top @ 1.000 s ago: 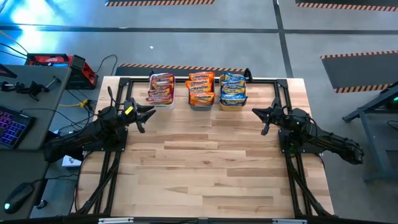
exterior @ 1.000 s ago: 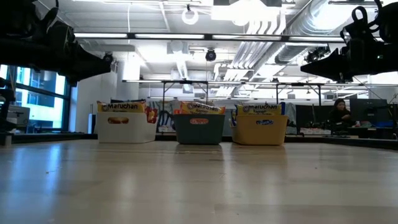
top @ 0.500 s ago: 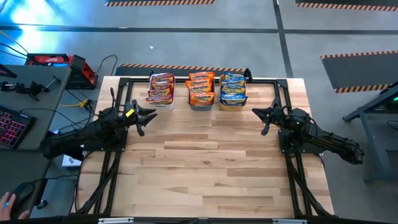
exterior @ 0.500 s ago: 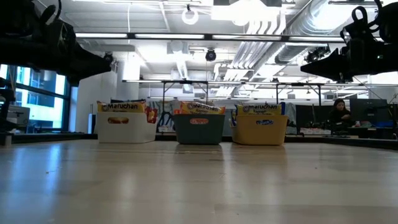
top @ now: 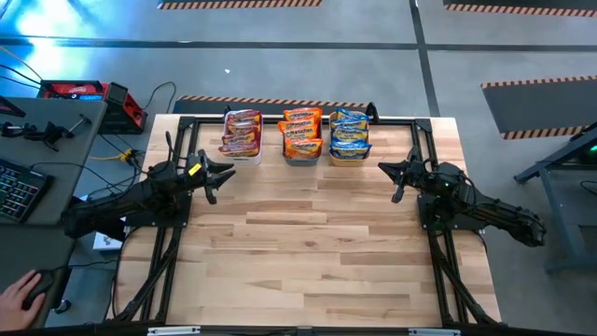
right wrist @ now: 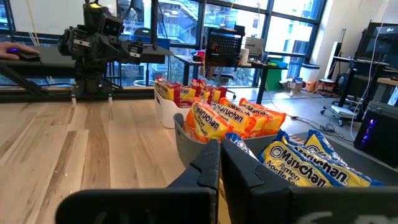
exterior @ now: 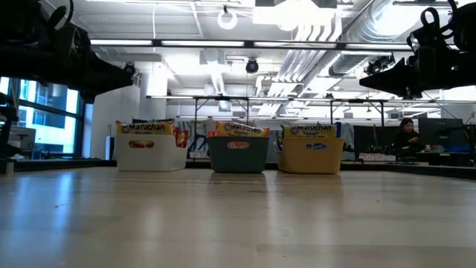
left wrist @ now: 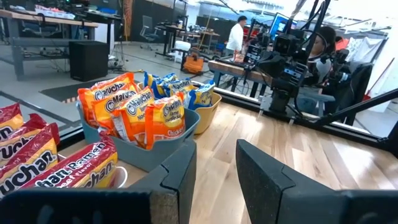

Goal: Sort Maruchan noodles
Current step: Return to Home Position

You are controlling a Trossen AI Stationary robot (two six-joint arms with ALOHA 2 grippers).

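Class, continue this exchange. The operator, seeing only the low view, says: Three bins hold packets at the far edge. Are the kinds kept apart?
Observer: Yes, from above: pink-red packets in the white bin, orange packets in the middle bin, blue-and-yellow packets in the yellow bin.
Operator: Where are the tools?
Observer: The left tool hangs near the white bin, the right tool near the yellow bin.
Operator: Is the left one loaded?
Observer: No, its fingers stand apart, nothing between.
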